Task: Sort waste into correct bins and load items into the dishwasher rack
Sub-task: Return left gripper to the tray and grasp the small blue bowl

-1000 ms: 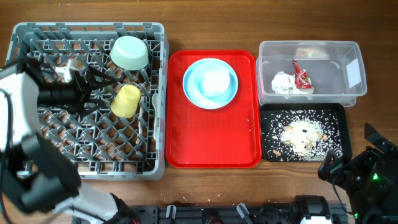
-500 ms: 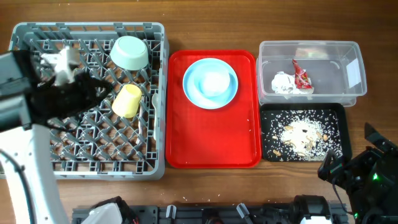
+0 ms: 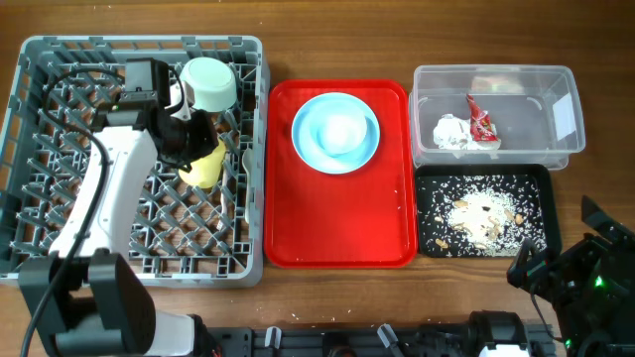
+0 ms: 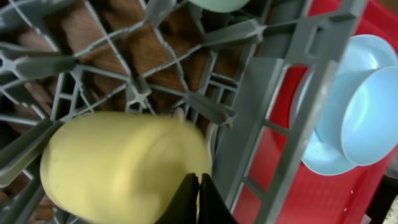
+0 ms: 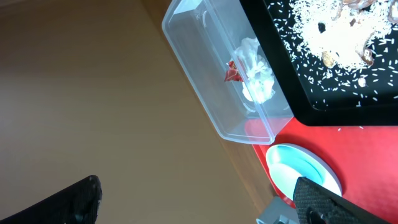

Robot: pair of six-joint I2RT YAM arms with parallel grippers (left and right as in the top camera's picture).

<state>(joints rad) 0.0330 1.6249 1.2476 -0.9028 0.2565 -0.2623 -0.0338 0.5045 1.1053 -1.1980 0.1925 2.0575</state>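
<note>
1. Yellow cup (image 3: 203,162) lies on its side in the dishwasher rack (image 3: 40,59), just below the mint-green bowl (image 3: 210,83).
2. Left tool (image 4: 198,188): tips pressed together against the cup's flank, no gap seen. It may be nipping the rim, but the view is too tight to say.
3. Right tool (image 5: 196,183): spread wide, holding nothing.
4. Cup looks like light, stiff, smooth plastic. The round side is likely slippery, so pinch across the rim wall.

yellow cup (image 3: 205,171) part-hidden by L arm (image 3: 107,190), R pincer (image 5: 196,183) cropped
</note>
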